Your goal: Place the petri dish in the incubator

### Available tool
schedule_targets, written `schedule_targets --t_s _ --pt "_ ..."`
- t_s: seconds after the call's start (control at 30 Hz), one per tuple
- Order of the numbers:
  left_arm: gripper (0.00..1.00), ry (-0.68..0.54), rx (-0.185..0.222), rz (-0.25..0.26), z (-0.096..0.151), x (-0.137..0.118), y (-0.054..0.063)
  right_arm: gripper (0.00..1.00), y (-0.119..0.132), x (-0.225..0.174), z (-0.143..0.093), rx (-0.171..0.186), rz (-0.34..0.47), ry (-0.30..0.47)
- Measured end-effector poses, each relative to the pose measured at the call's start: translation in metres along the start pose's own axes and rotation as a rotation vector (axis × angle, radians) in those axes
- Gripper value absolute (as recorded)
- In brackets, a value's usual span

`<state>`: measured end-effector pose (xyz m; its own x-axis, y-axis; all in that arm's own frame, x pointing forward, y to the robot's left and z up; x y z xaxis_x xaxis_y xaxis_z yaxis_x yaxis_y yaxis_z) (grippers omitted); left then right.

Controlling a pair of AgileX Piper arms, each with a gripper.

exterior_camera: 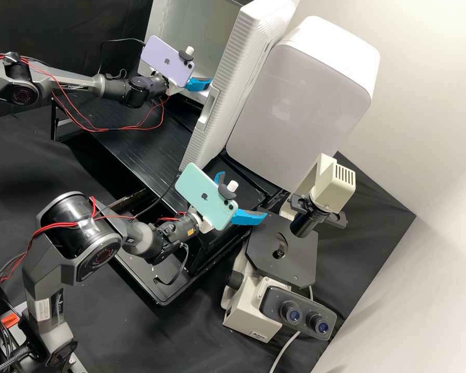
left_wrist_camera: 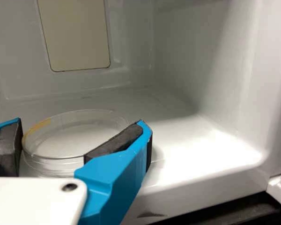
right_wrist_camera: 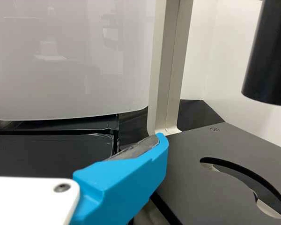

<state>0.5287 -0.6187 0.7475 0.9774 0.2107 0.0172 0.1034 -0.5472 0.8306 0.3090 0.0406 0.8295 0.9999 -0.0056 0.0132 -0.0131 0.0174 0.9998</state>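
- Your left gripper is inside the incubator, with its pads set narrowly against either side of the petri dish.
- The dish is low over the white chamber floor. It looks to be resting there, but its underside is hidden, so check this.
- Judged from this, the carry-in is done. What's left is to release the dish and back the arm out.
- Your right gripper sits by the microscope stage, holding nothing I can see; it's wide open.

Left arm outstretched, level; right gripper parted, lower
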Motion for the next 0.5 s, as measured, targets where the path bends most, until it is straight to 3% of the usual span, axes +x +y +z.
schedule_targets --t_s 0.17,0.37,0.5 --pt "1.00 -0.009 0.009 -0.012 -0.002 -0.006 0.003 1.00 0.000 0.000 0.000 0.000 0.000 0.000" --pt "1.00 -0.032 0.069 -0.006 -0.006 -0.017 0.007 1.00 0.000 0.000 0.000 0.000 0.000 0.000" --pt "1.00 -0.039 0.065 -0.005 -0.010 -0.025 0.002 1.00 0.000 0.000 0.000 0.000 0.000 0.000"
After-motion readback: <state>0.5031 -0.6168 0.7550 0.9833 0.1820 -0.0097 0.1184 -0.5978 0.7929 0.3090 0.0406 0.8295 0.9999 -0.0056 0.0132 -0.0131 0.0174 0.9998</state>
